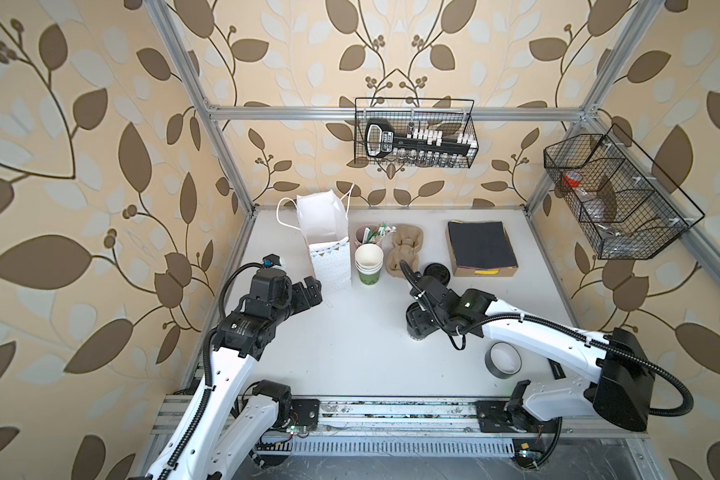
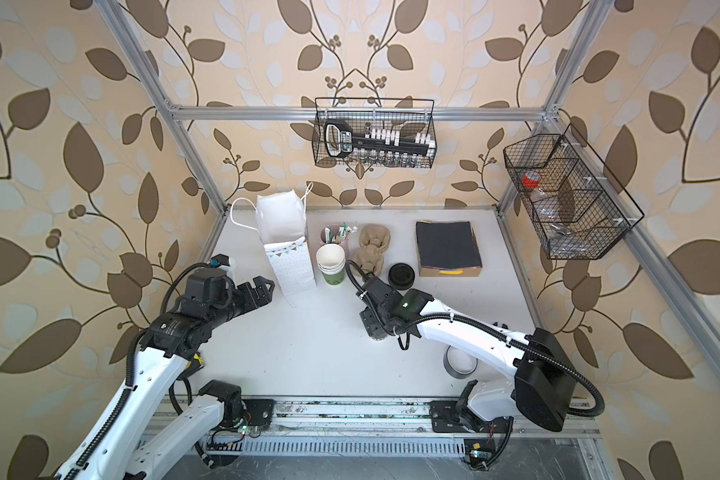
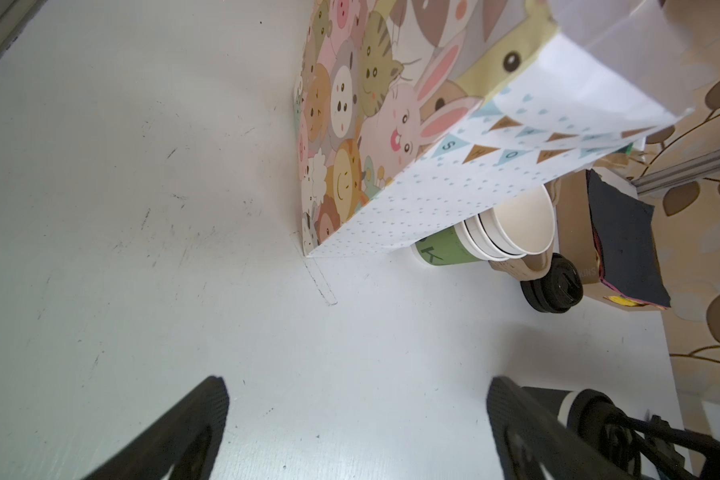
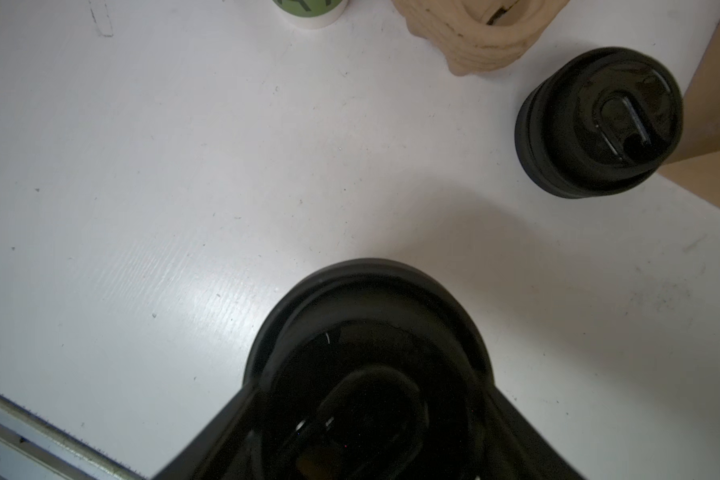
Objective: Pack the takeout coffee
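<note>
Black-lidded takeout coffee (image 4: 366,316) stands on the bench (image 1: 350,357), straddled below its lid by the right pincer (image 2: 374,325); whether it squeezes, I cannot tell. Wide and empty, the left pincer (image 3: 356,388) hangs near the gift bag (image 1: 329,257). Paper wall likely crushable: grip gently, upright.

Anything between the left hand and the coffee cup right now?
No. In both top views only bare white table lies between the open left hand and the coffee cup.
</note>
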Robot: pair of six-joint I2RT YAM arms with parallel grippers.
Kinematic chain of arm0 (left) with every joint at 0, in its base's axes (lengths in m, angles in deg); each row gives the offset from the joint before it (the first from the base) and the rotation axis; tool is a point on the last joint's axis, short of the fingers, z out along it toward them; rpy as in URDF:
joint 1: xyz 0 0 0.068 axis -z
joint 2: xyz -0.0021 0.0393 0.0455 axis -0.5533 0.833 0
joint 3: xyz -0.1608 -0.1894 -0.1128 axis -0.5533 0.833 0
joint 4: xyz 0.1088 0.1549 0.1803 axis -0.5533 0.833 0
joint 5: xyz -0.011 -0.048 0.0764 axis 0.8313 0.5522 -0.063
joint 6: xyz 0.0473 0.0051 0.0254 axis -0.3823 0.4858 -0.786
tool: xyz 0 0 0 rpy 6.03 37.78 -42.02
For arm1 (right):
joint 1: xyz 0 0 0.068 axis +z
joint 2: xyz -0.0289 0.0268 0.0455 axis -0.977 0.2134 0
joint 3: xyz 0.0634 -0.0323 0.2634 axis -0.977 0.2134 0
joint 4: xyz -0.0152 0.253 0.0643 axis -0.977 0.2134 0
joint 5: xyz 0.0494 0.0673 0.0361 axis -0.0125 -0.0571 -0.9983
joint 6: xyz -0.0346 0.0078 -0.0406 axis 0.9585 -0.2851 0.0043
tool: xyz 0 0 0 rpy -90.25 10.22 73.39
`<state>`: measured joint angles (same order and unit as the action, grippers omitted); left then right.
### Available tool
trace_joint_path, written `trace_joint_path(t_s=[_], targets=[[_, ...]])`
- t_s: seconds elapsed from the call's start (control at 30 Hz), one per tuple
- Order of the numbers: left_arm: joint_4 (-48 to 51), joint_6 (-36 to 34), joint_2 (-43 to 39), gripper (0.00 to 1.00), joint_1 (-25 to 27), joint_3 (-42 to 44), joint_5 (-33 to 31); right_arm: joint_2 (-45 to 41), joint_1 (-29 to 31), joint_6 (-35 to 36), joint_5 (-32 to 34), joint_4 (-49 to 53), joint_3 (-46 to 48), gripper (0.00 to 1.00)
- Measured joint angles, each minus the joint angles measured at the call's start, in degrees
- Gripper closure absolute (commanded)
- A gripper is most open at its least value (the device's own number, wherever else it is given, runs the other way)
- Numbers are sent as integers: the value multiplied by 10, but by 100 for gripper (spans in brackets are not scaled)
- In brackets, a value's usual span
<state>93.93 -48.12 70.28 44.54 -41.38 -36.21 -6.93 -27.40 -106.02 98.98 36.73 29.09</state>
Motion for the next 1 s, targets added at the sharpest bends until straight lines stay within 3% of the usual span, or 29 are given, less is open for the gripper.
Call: trace_joint_path(t_s=[0.47, 0.63, 1.0], targets=[[3, -14, 89, 5, 8, -14, 84, -9, 6, 17, -36, 46, -9, 24], [6, -18, 94, 5, 12, -16, 96, -10, 7, 17, -35, 46, -9, 18], [14, -27, 101, 5, 30, -19, 102, -23, 10, 20, -40, 61, -12, 18]])
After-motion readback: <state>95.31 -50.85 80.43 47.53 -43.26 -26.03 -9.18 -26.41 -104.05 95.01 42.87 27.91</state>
